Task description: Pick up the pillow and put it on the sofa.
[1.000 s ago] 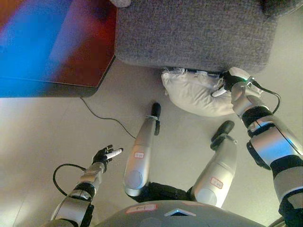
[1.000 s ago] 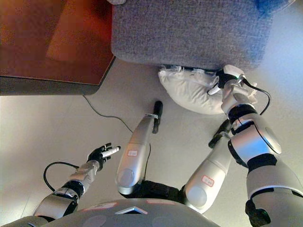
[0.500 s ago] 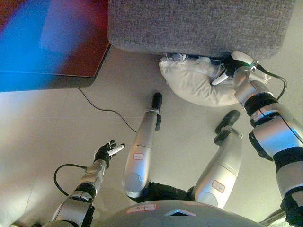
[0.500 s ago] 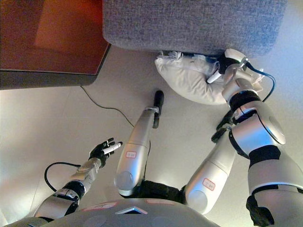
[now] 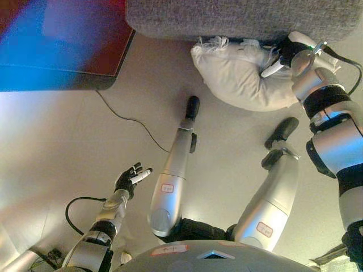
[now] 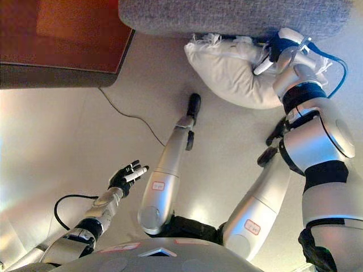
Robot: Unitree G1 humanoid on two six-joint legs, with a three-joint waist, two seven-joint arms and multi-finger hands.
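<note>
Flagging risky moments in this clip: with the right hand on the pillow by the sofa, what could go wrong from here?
The right hand is just starting to close on only the edge of the white pillow, so the soft cloth might slip or sag free when lifted. The pillow lies against the base of the grey sofa, so it could catch on the sofa's front on the way up. The left hand hangs open well away, offering no support.
</note>
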